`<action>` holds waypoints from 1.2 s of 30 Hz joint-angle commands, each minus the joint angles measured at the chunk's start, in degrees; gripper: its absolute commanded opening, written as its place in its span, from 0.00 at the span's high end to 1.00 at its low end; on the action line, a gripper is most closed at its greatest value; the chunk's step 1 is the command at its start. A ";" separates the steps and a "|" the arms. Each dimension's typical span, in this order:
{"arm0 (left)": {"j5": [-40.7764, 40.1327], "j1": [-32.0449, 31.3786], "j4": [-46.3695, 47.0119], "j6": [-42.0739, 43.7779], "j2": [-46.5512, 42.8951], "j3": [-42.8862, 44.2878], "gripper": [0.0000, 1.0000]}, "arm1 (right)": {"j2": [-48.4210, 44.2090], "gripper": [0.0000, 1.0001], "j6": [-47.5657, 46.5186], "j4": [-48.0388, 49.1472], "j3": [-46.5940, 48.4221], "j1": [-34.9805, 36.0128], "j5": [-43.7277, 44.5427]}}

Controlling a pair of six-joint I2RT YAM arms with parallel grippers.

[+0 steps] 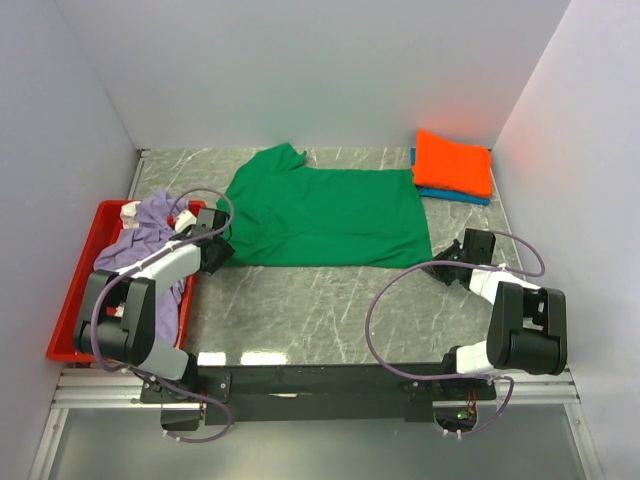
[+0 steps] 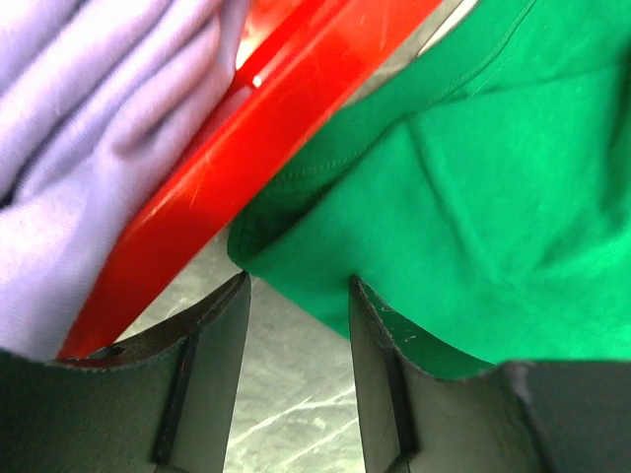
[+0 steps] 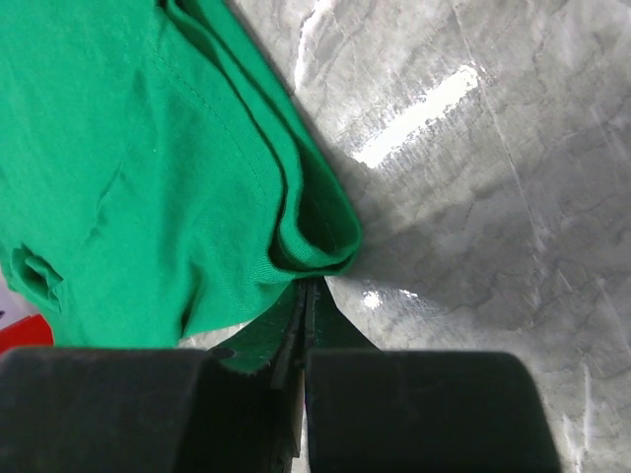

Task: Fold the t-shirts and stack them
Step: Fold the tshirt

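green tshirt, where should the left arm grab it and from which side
Take the green t-shirt by its near-left corner, beside the red tray. Probably come in low from the tray side: the corner's edge lies free on the table, and the open left end effector faces it.

Bright, even light falls from above. The shiny table (image 1: 300, 315) shows white glare near its front edge (and in the right wrist view too). A soft shadow sits under the green shirt (image 3: 148, 168). Up close, the dark fingers (image 2: 212, 374) look blurry.
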 commanded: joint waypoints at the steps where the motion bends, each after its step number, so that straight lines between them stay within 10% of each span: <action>1: -3.19 -0.19 2.36 -0.74 -0.09 1.98 0.50 | -0.77 1.00 -0.96 -0.21 2.08 -0.22 1.45; 10: -3.19 -0.27 3.42 -1.18 2.90 2.16 0.66 | -1.39 1.00 -1.76 -1.87 2.25 -0.84 1.98; 17: -4.95 -0.19 0.97 -1.53 1.58 2.95 0.99 | -2.35 1.00 -2.81 -3.37 2.34 -2.33 2.86; 25: -4.69 -0.27 -0.45 -1.79 -0.97 2.69 0.99 | -4.28 1.00 -3.69 -3.98 1.11 -4.18 2.25; 31: -3.81 -0.19 -0.01 -1.53 -1.06 2.69 0.99 | -6.22 0.67 -3.87 -3.90 -0.21 -4.18 2.25; 36: -3.63 -0.19 0.26 -1.18 -0.88 2.60 0.99 | -4.73 0.67 -3.08 -1.97 -0.65 -4.09 1.28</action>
